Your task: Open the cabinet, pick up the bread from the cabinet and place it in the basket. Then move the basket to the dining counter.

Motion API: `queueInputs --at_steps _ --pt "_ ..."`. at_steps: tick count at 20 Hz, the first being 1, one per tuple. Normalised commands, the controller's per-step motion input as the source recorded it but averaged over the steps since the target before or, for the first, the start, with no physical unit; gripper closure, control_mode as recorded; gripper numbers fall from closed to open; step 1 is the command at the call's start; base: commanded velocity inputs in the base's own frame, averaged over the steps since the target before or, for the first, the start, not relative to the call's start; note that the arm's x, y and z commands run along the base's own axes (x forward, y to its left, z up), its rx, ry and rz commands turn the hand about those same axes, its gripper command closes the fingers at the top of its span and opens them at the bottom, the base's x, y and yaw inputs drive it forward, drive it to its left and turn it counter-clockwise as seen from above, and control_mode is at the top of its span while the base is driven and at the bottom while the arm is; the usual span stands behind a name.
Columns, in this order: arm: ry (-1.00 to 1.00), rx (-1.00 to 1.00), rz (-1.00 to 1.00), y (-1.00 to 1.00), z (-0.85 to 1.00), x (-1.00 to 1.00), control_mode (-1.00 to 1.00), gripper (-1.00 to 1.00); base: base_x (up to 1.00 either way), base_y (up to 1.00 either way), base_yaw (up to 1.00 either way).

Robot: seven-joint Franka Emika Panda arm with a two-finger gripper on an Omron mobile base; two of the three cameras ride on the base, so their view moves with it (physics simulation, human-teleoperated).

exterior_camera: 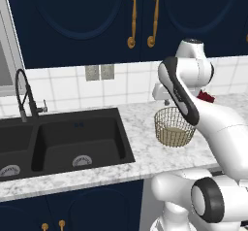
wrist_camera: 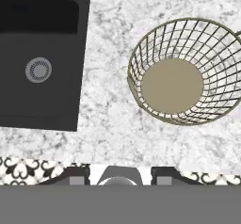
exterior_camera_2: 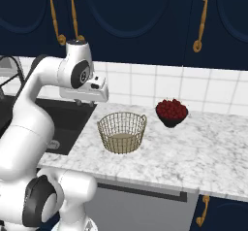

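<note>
Rendered kitchen, black sink (exterior_camera: 72,142), faucet (exterior_camera: 24,96), marble counter (exterior_camera_2: 193,147), navy cabinet (exterior_camera: 87,16)

A basket (exterior_camera_2: 122,132) stands on the counter (exterior_camera_2: 193,147), with the sink (exterior_camera: 72,138) at its nine o'clock and a bowl of fruit (exterior_camera_2: 171,111) just beside it at two o'clock. The cabinet (exterior_camera: 131,16) hangs above at twelve o'clock, behind the counter.

Empty basket (exterior_camera_2: 122,132) upright; cabinet (exterior_camera: 140,16) shut
</note>
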Motion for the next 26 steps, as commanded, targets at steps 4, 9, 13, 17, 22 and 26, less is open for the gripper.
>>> queueInputs --at_steps 4,9,13,17,22,26 --pt "-0.02 0.0 0.02 0.0 -0.03 -0.44 -1.0 -1.0 0.0 0.0 0.0" --pt "-0.38 0.01 0.08 0.02 0.07 -0.66 -1.0 -1.0 0.0 0.0 0.0" --pt "-0.3 0.02 0.05 0.03 0.59 -0.14 -1.0 -1.0 0.0 0.0 0.0" --pt "-0.19 0.0 0.0 0.16 0.9 0.0 -1.0 -1.0 0.0 0.0 0.0" --pt "-0.17 0.0 0.0 0.17 0.88 0.01 -1.0 -1.0 0.0 0.0 0.0" --pt "-0.23 0.0 -0.01 0.37 0.66 0.1 -1.0 -1.0 0.0 0.0 0.0"
